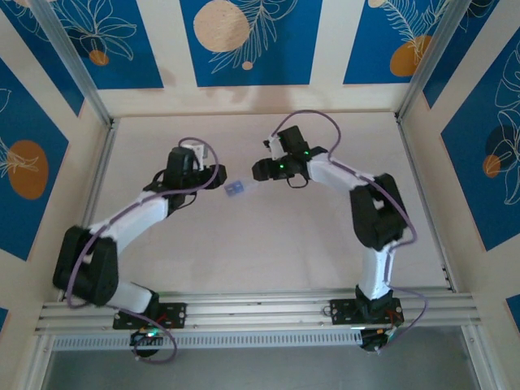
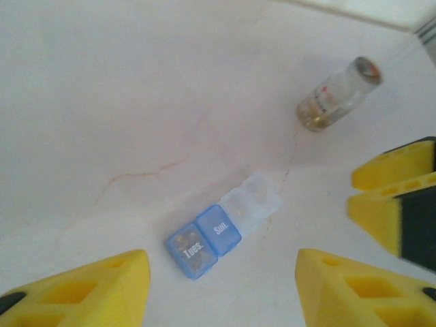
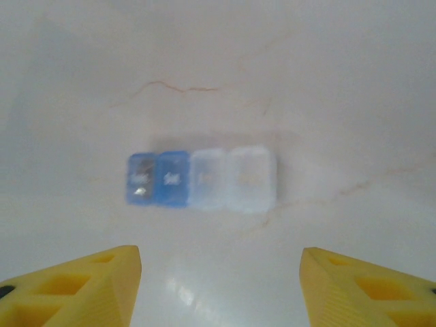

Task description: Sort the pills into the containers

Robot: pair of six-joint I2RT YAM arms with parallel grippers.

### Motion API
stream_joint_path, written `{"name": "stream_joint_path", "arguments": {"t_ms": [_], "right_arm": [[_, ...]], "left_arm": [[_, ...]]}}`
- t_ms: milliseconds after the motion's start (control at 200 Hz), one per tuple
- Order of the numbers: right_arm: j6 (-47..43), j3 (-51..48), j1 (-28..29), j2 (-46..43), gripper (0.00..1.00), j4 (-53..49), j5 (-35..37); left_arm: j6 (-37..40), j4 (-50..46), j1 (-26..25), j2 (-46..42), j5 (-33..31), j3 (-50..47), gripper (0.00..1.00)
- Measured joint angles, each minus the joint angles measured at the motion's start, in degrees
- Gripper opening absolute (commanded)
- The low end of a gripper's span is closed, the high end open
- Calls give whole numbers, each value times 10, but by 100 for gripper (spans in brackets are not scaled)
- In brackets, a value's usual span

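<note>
Pills [image 2: 315, 117]: tan mass at one end of one small clear vial [image 2: 338, 90], which stands upright on the table [image 2: 102, 102], apart from the pill box [image 2: 221, 235]; single pieces too small to count; judged light, loose and apt to scatter, so best handled through the vial; vial judged stiff, smooth and likely to tip, best pinched across its round body at mid-length; pill box, one, flat on the table between the two arms; compartments [image 3: 251, 177], four in a row, two blue (marked Tues. and Sun.) and two clear; box judged light and liable to slide, best steadied by its long sides; left gripper [image 2: 221, 289], one, fingers spread, pinching nothing, above the box; right gripper [image 3: 219, 279], one, spread likewise, empty, facing the box
</note>
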Motion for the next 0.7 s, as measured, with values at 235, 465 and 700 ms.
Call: {"name": "stream_joint_path", "arguments": {"t_ms": [235,465,700], "right_arm": [[-23,-231,11,-231,64,96,64],[-80,-424,-3,-397,75,182,193],[-96,-486,-58,-424,99,240,282]], "left_arm": [[68,76,0,-212,-76,-156,76],[122,133,0,-341,-210,-285,100],[186,226,0,-356,-353,-395,100]]}}
